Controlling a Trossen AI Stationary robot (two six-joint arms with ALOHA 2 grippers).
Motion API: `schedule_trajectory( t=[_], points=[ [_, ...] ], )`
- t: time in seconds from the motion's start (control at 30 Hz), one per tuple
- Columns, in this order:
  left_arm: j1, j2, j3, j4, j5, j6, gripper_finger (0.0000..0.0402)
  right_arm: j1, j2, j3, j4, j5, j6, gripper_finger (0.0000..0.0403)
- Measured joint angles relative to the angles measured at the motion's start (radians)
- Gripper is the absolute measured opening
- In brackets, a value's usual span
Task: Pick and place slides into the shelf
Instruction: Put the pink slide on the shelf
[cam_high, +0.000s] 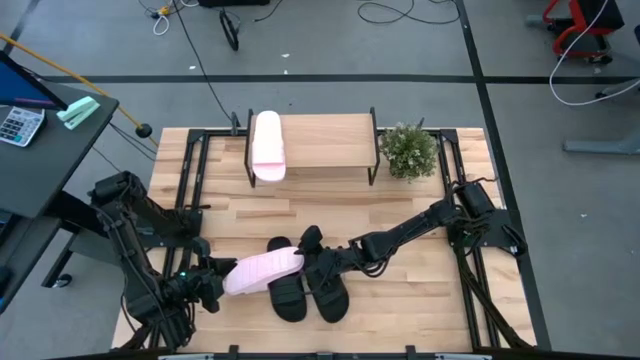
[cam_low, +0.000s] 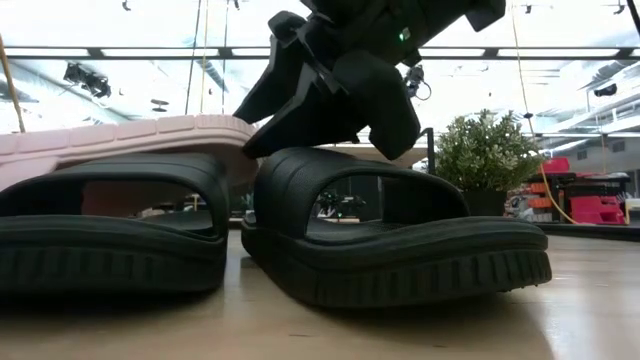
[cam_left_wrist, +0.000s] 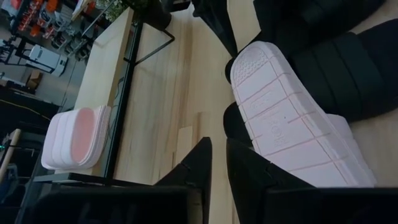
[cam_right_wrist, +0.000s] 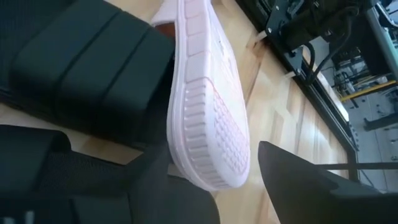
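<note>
**Pink foam between two tools, shelf well beyond**

Finds the right tool (cam_high: 312, 245) spread open astride one end of the pale pink open-toe foam slide (cam_high: 262, 270), with a gap showing beside the sole in the right wrist view. Places the left tool (cam_high: 205, 285) at that slide's opposite end; cannot tell whether it grips. Shows the sole turned towards both wrist cameras, so reads the slide as tipped on edge and leaning over the pair of black wide-strap slides (cam_high: 305, 295) just below the right tool.

Looks light, soft and springy, likely grippy rather than slick. Suggests pinching across the thick sole edge near the end, where the foam is stiffest; expects the wide strap to fold and let the slide swing.

Puts the low light-wood shelf on thin black legs (cam_high: 325, 140) well ahead of the right tool, across bare slatted wooden counter (cam_high: 400, 300). Notes the second pale pink slide (cam_high: 268, 145) already lying on the near-left part of its top, with open plank beside it. Warns of the small green potted plant (cam_high: 410, 150) just past the shelf's far end, and of the black pair underneath on lifting.
</note>
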Motion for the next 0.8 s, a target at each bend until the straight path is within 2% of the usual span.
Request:
schedule_trajectory(
  t=[0.43, 0.8],
  points=[
    [0.0, 0.0, 0.0, 0.001, 0.0, 0.0, 0.0046, -0.019, 0.027, 0.001, 0.02, -0.025, 0.038, 0.0248],
    [0.0, 0.0, 0.0, 0.0, 0.0, 0.0, 0.005, -0.025, 0.027, 0.001, 0.023, -0.044, 0.043, 0.021]
  ],
)
